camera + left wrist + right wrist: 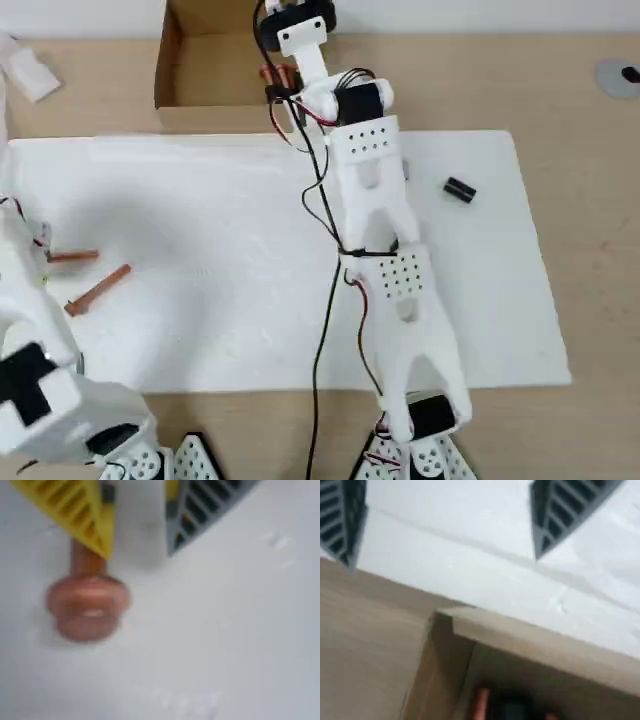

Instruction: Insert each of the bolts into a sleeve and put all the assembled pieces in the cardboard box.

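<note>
A copper-coloured round-headed bolt (87, 607) lies on the white desk (225, 630) at the frame's left, its shank running under the yellow finger (75, 507) of the tool (137, 554). The grey finger (210, 505) stands apart, upper centre.

White mat (200, 260) on wood table (590, 200), white block (30, 72), grey disc (618, 78) at far edge

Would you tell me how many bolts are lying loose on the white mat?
2. The first bolt lies by the mat's left edge; the second bolt lies just beside it. Others may be hidden.
</note>
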Robot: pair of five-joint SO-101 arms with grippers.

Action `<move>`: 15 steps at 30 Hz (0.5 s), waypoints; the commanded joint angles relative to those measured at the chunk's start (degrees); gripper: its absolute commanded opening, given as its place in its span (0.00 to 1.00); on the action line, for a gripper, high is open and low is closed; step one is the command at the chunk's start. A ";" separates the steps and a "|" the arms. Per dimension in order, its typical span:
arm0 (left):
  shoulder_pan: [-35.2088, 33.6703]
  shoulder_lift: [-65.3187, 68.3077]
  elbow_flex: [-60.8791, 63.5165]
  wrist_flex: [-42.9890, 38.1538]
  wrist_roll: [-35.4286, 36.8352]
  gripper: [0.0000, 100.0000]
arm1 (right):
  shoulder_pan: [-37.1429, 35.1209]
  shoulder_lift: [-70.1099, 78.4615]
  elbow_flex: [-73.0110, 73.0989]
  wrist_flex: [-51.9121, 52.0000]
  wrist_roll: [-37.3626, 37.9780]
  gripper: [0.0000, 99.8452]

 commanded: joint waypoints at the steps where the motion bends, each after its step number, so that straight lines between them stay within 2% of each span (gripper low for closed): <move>1: 1.14 2.59 -5.98 0.18 0.18 0.08 | 0.13 -5.41 -3.12 0.26 -0.26 0.27; 9: 1.32 8.66 -9.58 0.35 -0.09 0.08 | 0.13 -5.41 -3.12 0.26 -0.26 0.27; 15: 4.04 12.97 -17.93 7.91 -0.62 0.01 | 0.13 -5.41 -3.12 0.18 -0.35 0.27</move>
